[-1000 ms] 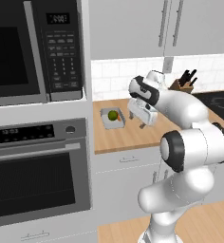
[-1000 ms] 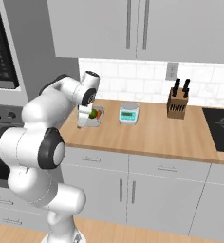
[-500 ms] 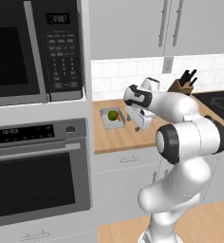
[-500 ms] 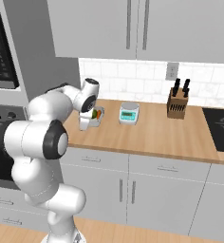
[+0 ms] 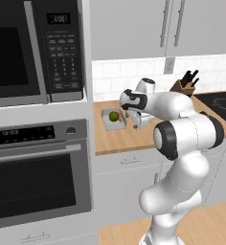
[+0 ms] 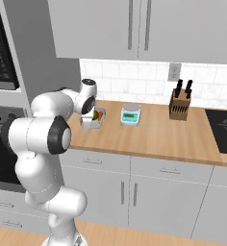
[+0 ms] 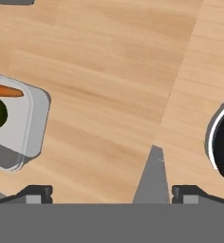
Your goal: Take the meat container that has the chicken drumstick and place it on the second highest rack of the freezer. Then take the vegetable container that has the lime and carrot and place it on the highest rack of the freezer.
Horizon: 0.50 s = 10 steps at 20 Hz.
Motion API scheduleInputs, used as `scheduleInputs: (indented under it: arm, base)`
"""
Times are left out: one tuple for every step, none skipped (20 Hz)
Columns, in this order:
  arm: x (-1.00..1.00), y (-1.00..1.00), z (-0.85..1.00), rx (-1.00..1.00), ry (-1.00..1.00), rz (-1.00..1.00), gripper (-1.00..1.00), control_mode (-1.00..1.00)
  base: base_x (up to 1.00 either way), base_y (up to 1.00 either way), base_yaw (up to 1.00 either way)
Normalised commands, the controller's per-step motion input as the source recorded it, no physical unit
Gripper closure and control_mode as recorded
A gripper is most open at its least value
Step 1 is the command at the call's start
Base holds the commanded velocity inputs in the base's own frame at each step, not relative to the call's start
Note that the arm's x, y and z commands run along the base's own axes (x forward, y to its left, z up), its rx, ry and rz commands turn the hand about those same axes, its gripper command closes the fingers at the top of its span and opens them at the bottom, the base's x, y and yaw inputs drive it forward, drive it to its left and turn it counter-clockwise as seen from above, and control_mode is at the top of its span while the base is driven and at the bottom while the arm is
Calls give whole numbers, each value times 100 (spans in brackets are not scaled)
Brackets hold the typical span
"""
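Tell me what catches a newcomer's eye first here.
The big white arm bends over the wooden counter, its gripper with jaws open above bare wood. Just left of it sits a clear vegetable container holding the lime and the carrot. A black oven and microwave stand left.

Light was even and flat across every view, bright with no glare or hot spots. Rendering stayed soft, edges slightly blurred (the base views most of all), with no bending at the borders. In the hand view the clear container (image 7: 23,128) cast no visible shadow on the wooden counter (image 7: 109,71). Beneath the upper cabinets (image 6: 134,29) the backsplash stayed bright white.
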Motion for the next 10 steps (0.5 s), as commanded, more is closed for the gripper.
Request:
scheduleInputs:
  arm:
    - [39, 0, -8, 0, 0, 1, -100, -100]
    - [31, 0, -9, 0, 0, 2, -100, -100]
    - [24, 0, -9, 0, 0, 4, -100, -100]
    - [19, 0, -9, 0, 0, 5, -100, -100]
    - [16, 0, -9, 0, 0, 5, -100, -100]
    - [19, 0, -9, 0, 0, 6, -100, -100]
    - [21, 0, -10, 0, 0, 6, -100, -100]
    - [13, 0, -14, 0, 0, 6, -100, -100]
    - [7, 0, -17, 0, 0, 5, -100, -100]
    - [3, 0, -19, 0, -1, 4, -100, -100]
  base:
    - [0, 0, 0]
    - [0, 0, 0]
    - [0, 0, 0]
    - [0, 0, 0]
    - [0, 0, 0]
    - [0, 0, 0]
    - [0, 0, 0]
    - [0, 0, 0]
    - [0, 0, 0]
    - [0, 0, 0]
